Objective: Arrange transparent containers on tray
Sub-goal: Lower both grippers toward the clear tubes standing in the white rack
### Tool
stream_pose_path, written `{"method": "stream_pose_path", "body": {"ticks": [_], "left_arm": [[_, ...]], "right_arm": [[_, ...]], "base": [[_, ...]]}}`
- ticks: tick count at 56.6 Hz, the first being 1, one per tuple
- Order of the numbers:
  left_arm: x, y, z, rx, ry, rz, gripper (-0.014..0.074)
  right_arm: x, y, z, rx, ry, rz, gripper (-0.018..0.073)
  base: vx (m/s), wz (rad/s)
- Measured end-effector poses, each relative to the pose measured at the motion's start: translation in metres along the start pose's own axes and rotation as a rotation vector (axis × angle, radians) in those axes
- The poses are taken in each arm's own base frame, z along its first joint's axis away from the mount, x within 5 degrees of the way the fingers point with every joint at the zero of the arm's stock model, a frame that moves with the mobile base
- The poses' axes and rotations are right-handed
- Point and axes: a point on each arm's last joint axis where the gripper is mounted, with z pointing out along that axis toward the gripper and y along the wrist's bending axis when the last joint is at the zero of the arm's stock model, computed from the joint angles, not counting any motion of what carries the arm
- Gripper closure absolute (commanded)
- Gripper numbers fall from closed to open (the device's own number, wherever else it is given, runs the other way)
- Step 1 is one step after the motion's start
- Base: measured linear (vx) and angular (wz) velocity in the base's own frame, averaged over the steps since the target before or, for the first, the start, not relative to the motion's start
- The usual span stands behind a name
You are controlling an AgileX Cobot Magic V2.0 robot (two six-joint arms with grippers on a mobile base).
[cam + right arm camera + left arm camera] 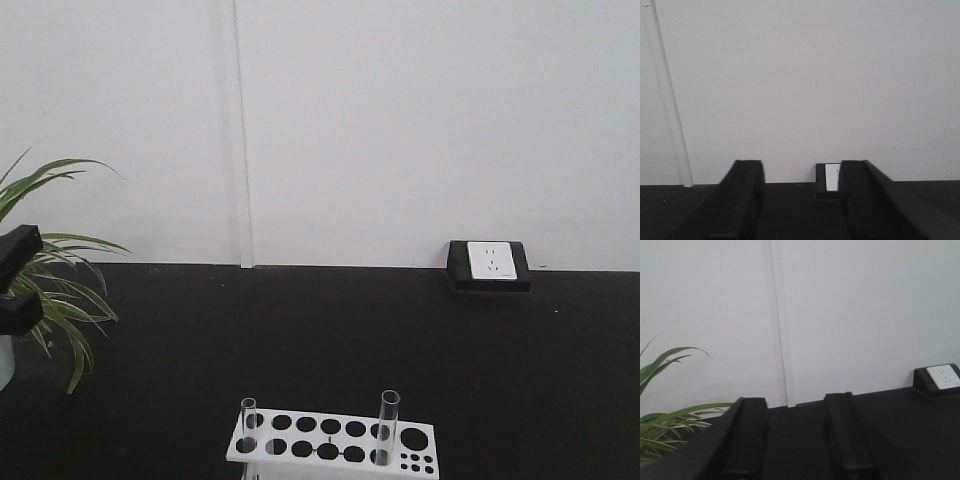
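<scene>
Pre-grasp: left gripper [796, 440] and right gripper [800, 200] are hovering wide, empty. Next likely needs reaching a tube [389, 425], surface's [300, 330] near edge.

Lab: test-tube rack [340, 439], black bench [300, 330].

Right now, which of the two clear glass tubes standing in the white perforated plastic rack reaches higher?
The right-end tube, beside the small holes of the white rack, rises higher; the left-end tube tops out lower.
</scene>
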Motion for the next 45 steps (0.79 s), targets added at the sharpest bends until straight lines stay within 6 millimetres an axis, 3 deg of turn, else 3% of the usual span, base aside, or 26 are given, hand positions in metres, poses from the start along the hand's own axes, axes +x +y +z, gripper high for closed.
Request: {"method": "stream_pose_path", "body": {"ticks": [5,12,36,45], "left_arm": [[0.003,0.0,0.002,-0.002,0.018,0.0,0.0055],[0.003,0.0,0.002,-0.003,0.023,-0.002,0.0052],[0.002,0.0,0.002,-0.001,0.011,-0.006,0.0052],[0.021,-0.001,-0.001,0.016,0.011,0.011,0.0052]], "right_arm": [[0.0,0.0,0.0,0.0,0.001,0.0,-0.0111],[0.001,0.0,0.002,0.0,0.007,0.0,-0.0146],[0.003,0.0,0.002,0.0,0.018,0.0,-0.0042],[0.021,0.007,0.001,-0.039,0.065,-0.044,0.0001]], "base": [[0.0,0.0],[0.0,0.0],[0.0,0.0],[0.0,0.0]]}}
